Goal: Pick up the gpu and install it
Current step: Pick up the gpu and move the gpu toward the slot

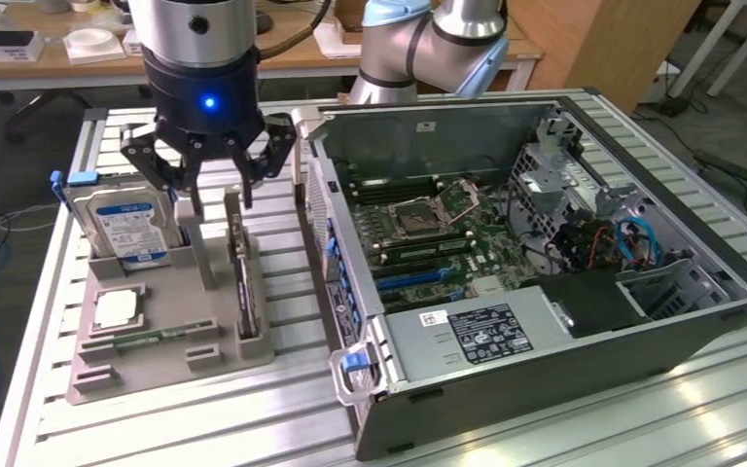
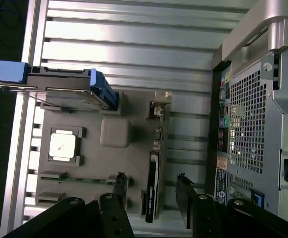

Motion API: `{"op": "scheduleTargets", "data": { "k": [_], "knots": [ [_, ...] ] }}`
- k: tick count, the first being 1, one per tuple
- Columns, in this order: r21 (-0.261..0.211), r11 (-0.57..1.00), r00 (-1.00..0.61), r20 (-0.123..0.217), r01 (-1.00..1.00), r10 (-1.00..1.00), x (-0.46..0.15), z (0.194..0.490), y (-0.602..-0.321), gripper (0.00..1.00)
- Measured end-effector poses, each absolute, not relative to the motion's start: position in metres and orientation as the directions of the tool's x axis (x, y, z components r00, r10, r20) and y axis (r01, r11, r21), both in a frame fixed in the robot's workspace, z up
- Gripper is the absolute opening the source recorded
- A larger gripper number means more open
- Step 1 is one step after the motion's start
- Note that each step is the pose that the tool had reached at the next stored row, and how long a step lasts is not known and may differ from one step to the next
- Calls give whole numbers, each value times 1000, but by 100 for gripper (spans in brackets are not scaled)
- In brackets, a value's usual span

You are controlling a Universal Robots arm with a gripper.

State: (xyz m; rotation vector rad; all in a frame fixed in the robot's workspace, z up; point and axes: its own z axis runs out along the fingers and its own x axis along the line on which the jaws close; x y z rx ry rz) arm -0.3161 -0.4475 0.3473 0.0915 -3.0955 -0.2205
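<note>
The gpu (image 1: 241, 282) stands on its long edge in a slot of the grey parts holder (image 1: 166, 362), with its silver bracket end toward the back. My gripper (image 1: 218, 204) hangs just above the card's rear end, open, fingers apart and holding nothing. In the wrist view the gpu (image 2: 154, 173) appears edge-on as a thin dark strip, lying between my two black fingertips (image 2: 120, 184), which straddle it without touching. The open computer case (image 1: 543, 243) lies on its side on the exterior view's right, motherboard (image 1: 439, 238) exposed.
A silver hard drive (image 1: 121, 224) with a blue-white label stands upright in the holder beside the gripper. A processor chip (image 1: 117, 308) and a green memory stick (image 1: 153, 338) lie in the holder's front. The case's rear wall (image 2: 253, 124) rises close by. All sits on a slatted aluminium table (image 1: 218, 428).
</note>
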Motion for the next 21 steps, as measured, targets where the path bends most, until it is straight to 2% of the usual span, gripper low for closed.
{"op": "scheduleTargets", "data": {
  "k": [14, 21],
  "knots": [
    [143, 988, -997, 37, -60, -66, -316, 336, -459, 53],
    [126, 990, -997, 39, -62, -67, -316, 331, -460, 53]
  ]
}}
